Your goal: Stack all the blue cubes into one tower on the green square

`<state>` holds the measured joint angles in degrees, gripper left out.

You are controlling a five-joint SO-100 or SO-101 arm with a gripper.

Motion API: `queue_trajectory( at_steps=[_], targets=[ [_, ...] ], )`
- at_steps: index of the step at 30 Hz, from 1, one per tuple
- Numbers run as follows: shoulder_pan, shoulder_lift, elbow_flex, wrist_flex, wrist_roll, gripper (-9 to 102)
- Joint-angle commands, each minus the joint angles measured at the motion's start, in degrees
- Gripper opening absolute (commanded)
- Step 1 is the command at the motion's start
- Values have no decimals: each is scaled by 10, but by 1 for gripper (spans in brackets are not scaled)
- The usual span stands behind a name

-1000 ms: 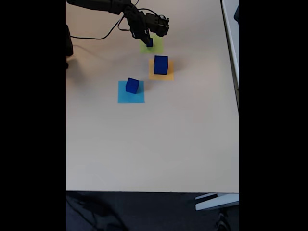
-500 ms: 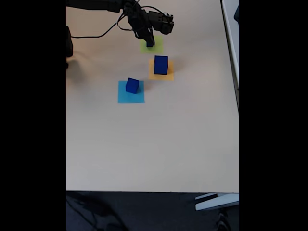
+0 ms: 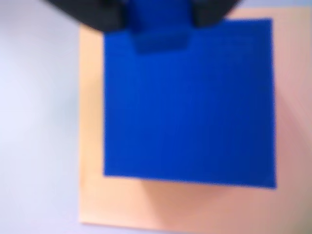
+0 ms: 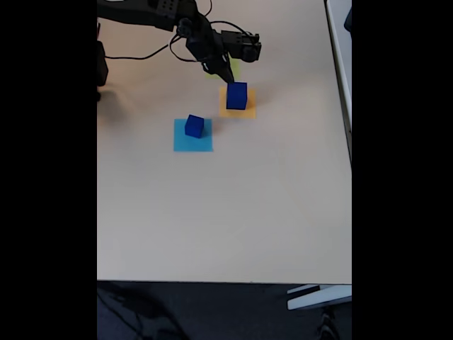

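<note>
Lifted off the lime paper square point(image 4: 231, 69), our gripper point(image 3: 158, 22) clamps the small dark blue cube point(image 3: 157, 27) above the large dark blue cube point(image 3: 190, 105), wrong for stacking.

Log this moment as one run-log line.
gripper: shut on small blue cube | above large blue cube on orange square | medium blue cube: on light blue square

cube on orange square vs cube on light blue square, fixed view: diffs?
The cube on the orange square is bigger than the cube on the light blue square. The orange-square cube sits squarer to the camera and right beside the gripper; the light-blue-square cube is turned corner-on and stands apart from the arm. Both are dark blue, each resting on a paper square.
</note>
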<state>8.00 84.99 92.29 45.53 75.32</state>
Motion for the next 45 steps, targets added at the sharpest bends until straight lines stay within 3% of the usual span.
queue_trajectory(
  at_steps=[1,45],
  targets=[
    [10,4,-31,-29,-10,2],
    [-20,-71,-32,-64,100,4]
  ],
)
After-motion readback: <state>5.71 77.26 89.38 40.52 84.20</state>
